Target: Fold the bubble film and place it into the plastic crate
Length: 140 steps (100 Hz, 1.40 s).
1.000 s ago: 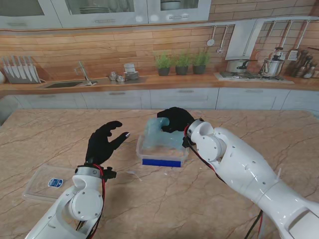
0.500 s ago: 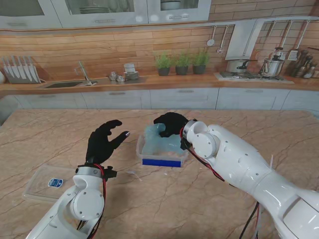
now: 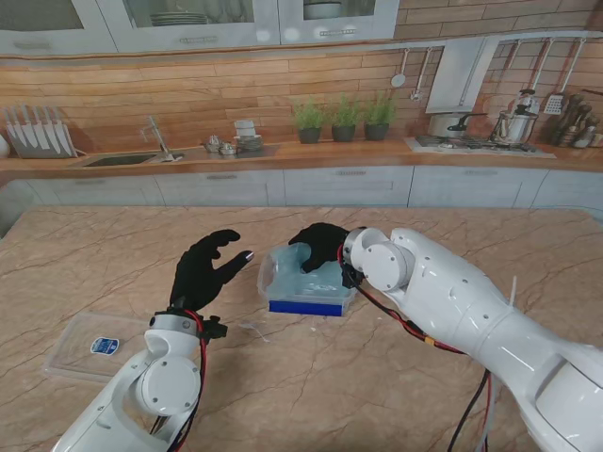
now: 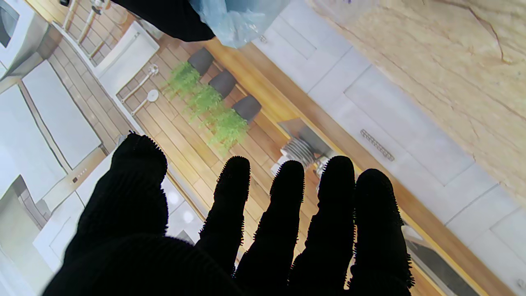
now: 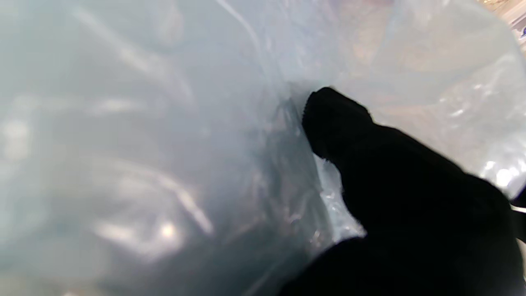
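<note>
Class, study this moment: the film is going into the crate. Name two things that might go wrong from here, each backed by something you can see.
1. The bubble film sits bunched in the plastic crate with the right hand pressing on it; once released, it may spring back up over the rim.
2. The left hand hovers open beside the crate, not steadying it, so the pushing could slide the crate across the table.

Crate mouth: plastic crate (image 3: pixel 306 306) filled by bubble film (image 3: pixel 303 273) and right hand (image 3: pixel 320 245).
Left side: bare surface (image 3: pixel 113 254), seemingly passable.
Near-left: flat lid (image 3: pixel 89 346).
</note>
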### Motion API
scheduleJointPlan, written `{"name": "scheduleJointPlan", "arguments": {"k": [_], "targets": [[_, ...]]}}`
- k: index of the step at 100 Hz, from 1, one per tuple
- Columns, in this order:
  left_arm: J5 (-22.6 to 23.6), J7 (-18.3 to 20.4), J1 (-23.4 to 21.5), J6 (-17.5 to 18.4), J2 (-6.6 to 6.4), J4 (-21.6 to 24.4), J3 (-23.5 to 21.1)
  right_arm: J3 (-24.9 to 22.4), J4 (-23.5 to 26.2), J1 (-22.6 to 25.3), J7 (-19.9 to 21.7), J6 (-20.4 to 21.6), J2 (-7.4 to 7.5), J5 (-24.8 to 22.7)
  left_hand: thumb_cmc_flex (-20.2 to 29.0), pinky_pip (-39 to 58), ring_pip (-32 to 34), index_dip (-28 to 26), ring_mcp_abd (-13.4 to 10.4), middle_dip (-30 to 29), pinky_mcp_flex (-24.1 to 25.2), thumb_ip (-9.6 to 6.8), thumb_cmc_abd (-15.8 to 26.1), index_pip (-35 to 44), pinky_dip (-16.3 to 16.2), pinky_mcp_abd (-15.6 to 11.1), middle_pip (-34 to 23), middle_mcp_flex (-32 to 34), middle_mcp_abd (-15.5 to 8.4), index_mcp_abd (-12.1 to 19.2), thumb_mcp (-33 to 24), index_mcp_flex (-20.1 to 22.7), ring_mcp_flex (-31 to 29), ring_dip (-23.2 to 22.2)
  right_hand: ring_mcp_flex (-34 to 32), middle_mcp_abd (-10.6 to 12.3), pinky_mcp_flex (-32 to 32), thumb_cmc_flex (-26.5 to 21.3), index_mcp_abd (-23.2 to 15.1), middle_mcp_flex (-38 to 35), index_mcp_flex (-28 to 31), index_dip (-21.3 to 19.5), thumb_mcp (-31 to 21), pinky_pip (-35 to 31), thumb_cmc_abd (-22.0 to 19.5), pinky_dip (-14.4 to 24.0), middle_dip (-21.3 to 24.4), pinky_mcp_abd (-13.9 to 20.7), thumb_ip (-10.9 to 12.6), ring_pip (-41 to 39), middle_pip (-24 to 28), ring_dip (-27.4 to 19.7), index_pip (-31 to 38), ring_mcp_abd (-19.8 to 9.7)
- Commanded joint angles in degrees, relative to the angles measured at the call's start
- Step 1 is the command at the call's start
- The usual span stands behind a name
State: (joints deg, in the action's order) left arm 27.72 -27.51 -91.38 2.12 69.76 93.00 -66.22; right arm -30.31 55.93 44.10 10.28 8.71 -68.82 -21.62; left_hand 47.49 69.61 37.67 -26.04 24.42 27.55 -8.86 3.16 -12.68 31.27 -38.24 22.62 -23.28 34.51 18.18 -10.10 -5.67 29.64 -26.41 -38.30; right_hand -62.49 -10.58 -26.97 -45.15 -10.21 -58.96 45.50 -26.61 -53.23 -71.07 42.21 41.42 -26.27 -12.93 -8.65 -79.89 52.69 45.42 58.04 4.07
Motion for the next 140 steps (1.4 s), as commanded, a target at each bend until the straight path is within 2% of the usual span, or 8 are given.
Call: {"name": "scheduleJointPlan", "arguments": {"k": [1, 21, 37, 47, 55, 65, 102, 140], "targets": [[-0.7, 1.1, -0.2, 1.0, 0.20, 0.2, 0.7, 0.9, -1.6, -0.8, 0.6, 0.0, -0.81, 0.3, 0.8, 0.7, 0.2, -0.5, -0.4, 0.5, 0.4, -2.01, 2.4, -0.5, -0.4, 0.2, -0.4, 0.8, -0.1, 0.0, -0.8, 1.0, 0.6, 0.1, 0.6, -2.5, 1.0, -0.1, -0.8, -0.1, -0.5, 0.2, 0.6, -0.7, -1.8, 1.2, -0.8, 0.4, 1.8, -2.4, 2.0, 0.8, 0.5, -3.8], [-4.2, 4.1, 0.4, 3.4, 0.11, 0.0, 2.5, 4.2, -7.8, -3.1, 0.4, 0.7, -3.43, 2.7, 1.1, 1.0, 0.8, -0.8, -0.8, 0.9, -0.1, -2.06, 3.3, 0.3, -0.4, -0.3, -1.2, 1.3, -0.4, 0.2, -1.6, 1.2, 0.1, -0.1, 0.9, -2.3, 1.3, -0.1, -0.9, 0.1, -0.5, 0.1, 0.9, -0.2, -2.2, 1.3, -0.8, 0.1, 1.7, -1.8, 1.4, 0.8, 0.2, -3.6], [-10.8, 6.6, 0.6, 5.6, 0.53, 0.2, 4.2, 5.6, -12.1, -3.9, -0.3, 1.5, -5.48, 4.2, 1.4, 0.9, 1.2, -1.2, -1.0, 1.4, -0.1, -2.09, 3.8, 1.5, -0.3, -0.6, -2.3, 1.8, -0.5, 0.0, -2.4, 1.6, -0.1, -0.2, 1.0, -2.3, 1.3, -0.1, -0.9, 0.1, -0.6, 0.0, 0.9, -0.1, -2.2, 1.4, -0.9, 0.1, 1.5, -1.7, 1.1, 0.9, 0.2, -3.6], [-14.9, 9.1, 0.9, 5.7, 0.55, 0.5, 5.2, 6.4, -14.0, -4.3, -0.5, 2.0, -6.36, 4.7, 1.4, -1.8, 0.3, -1.1, -1.0, 1.5, 0.7, -2.07, 4.1, 1.8, 1.1, -0.9, -2.3, 1.3, -0.3, -0.1, -3.1, 1.5, 0.7, 0.5, 1.0, -2.2, 1.3, -0.1, -1.0, 0.0, -0.6, 0.0, 0.9, 0.0, -2.2, 1.5, -1.0, 0.1, 1.4, -1.6, 1.0, 0.9, 0.1, -3.6], [-15.7, 9.9, 1.7, 5.4, 0.60, -0.1, 6.2, 6.8, -14.8, -4.3, -0.5, 2.2, -6.73, 4.8, 1.3, -4.2, -0.6, -1.0, -1.4, 1.4, 1.3, -2.04, 4.4, 1.7, 2.5, -1.3, -2.1, 0.4, -0.5, -0.1, -3.4, 1.3, 1.6, 1.2, 1.0, -2.3, 1.3, 0.0, -0.9, 0.0, -0.5, 0.0, 0.9, 0.0, -2.2, 1.6, -1.0, 0.1, 1.4, -1.5, 0.9, 0.9, 0.1, -3.6], [-15.7, 10.0, 2.6, 5.4, 0.71, -1.1, 7.1, 6.9, -14.2, -3.9, -0.6, 2.0, -6.40, 4.4, 1.3, -5.9, -1.3, -1.0, -1.7, 1.3, 1.9, -2.01, 4.6, 1.9, 3.6, -1.8, -2.1, -0.3, -0.5, -0.1, -3.6, 1.1, 2.1, 2.0, 1.1, -2.3, 1.3, 0.2, -0.9, 0.1, -0.5, 0.0, 1.1, 0.0, -2.1, 1.7, -0.9, 0.0, 1.3, -1.3, 0.7, 0.9, 0.1, -3.5], [-16.2, 9.9, 2.6, 6.4, 0.81, -1.2, 7.4, 5.2, -7.6, -0.6, -2.6, -0.4, -3.18, -0.4, 1.3, -6.6, -1.3, -0.9, -2.0, 1.1, 1.9, -2.00, 5.0, 2.0, 4.4, -2.0, -2.1, -0.5, -0.7, -0.1, -3.8, 1.0, 2.2, 2.5, 1.4, -2.6, 1.6, 0.9, -0.2, 0.5, -0.5, 0.2, 2.3, 0.6, -2.3, 1.7, -0.6, -0.6, 1.5, -0.1, -0.1, 0.6, 0.0, -2.6], [-18.0, 10.2, 5.5, 5.7, 1.50, -3.3, 10.6, 5.2, -7.0, 1.0, -4.9, -1.2, -3.06, -2.2, 1.3, -8.9, -3.4, -0.4, -2.7, -3.2, 1.6, -2.08, 5.2, 1.4, 6.2, -3.0, 2.5, -5.3, -0.1, -0.3, -4.1, -0.4, 3.5, 4.7, 1.7, -2.7, 1.8, 1.1, 0.0, 0.7, -0.4, 0.3, 2.9, 0.9, -2.7, 1.5, 0.4, -0.9, 1.7, 1.7, -1.4, -0.1, 0.0, -1.8]]}}
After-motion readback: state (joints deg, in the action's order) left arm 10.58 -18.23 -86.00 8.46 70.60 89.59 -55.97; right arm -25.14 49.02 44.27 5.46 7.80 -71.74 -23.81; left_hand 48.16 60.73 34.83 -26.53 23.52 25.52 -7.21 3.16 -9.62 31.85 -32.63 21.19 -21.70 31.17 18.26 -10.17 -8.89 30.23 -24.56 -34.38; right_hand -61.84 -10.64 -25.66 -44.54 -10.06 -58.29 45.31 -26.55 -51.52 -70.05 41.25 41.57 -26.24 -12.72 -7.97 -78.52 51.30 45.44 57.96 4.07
